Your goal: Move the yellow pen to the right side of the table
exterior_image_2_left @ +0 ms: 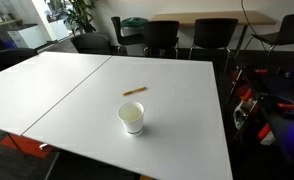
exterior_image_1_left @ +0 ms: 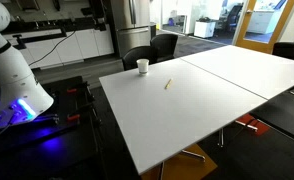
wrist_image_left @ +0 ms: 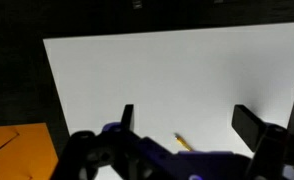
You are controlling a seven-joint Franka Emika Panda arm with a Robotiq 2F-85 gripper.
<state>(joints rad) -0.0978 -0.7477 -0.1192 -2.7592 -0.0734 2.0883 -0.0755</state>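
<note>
Seeing the yellow pen [exterior_image_1_left: 168,85] lying flat on the white table [exterior_image_1_left: 212,105], just above centre frame in an exterior view, near but apart from the white cup [exterior_image_1_left: 142,66] standing upright to its upper left. In the wrist view, finding the gripper [wrist_image_left: 187,122] hanging over it, jaws spread wide, gripping nothing.
</note>
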